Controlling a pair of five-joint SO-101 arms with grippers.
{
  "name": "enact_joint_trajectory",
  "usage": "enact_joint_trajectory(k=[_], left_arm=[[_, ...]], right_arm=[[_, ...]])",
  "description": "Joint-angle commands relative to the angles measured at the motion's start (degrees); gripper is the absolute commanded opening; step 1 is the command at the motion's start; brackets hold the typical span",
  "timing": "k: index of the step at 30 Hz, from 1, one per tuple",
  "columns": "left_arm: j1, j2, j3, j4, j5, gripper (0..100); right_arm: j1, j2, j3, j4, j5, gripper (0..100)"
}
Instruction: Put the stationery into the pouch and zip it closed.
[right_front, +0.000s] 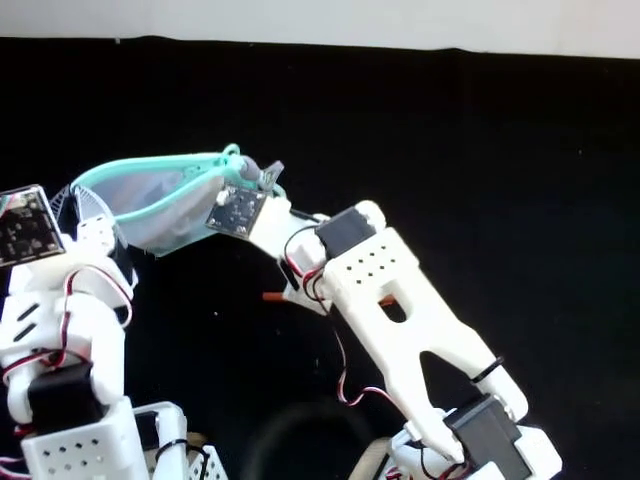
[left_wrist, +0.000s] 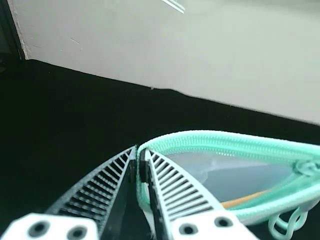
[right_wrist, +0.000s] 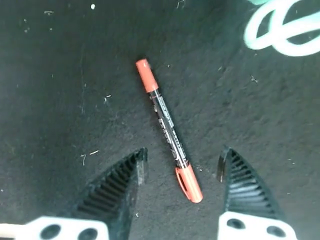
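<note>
Right pincer (right_wrist: 183, 151), tips apart, astride orange-capped pen (right_wrist: 167, 126).

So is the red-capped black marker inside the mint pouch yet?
Out. The red-capped black marker lies on the black table under the open right gripper.

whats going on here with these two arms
The left tool is shut on the rim of a mint pouch, holding it with the zip open. A thin orange item shows inside it. The right tool hangs open over a red-capped pen that lies flat on the black table, one finger on either side and not touching it. The pen is not yet in the pouch, and the zip is not yet closed.
</note>
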Motion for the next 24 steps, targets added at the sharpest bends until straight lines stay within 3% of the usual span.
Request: enact_joint_trajectory(k=[1, 6, 10, 20, 24], left_arm=[[0.0, 2.0, 0.9, -3.1, 2.0, 1], [0.0, 2.1, 4.3, -8.4, 2.0, 1], [0.0, 2.1, 8.1, -12.5, 2.0, 1], [-0.4, 2.1, 13.3, -12.6, 1.8, 1], [-2.1, 2.7, 14.7, -12.6, 1.8, 1]], right_arm=[[0.7, -0.7, 0.2, -0.9, 2.5, 23.1], [0.5, -0.6, 3.8, -1.6, 8.6, 23.1], [0.4, 0.0, 8.0, -8.8, 10.0, 23.1], [-2.0, 2.0, 18.6, -26.7, 10.5, 23.1], [-3.0, 8.6, 18.9, -31.3, 15.0, 23.1]])
